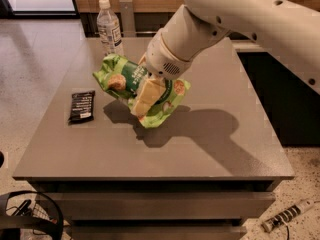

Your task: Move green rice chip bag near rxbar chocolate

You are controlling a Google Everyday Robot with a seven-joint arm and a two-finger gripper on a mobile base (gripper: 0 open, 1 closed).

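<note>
The green rice chip bag [125, 79], crinkly light green with a dark round logo and chip pictures, hangs just above the grey table [200, 144] near its middle-left. My gripper [145, 98] is shut on the bag, with a tan finger [144, 98] pressed across its front. The white arm reaches in from the upper right. The rxbar chocolate [82, 106], a small flat black bar with white text, lies on the table's left side, a short way left of the bag.
A clear water bottle [109, 28] with a white cap stands at the table's back left. The table's left and front edges drop to a speckled floor. A cable bundle [30, 219] and a power strip [287, 215] lie on the floor.
</note>
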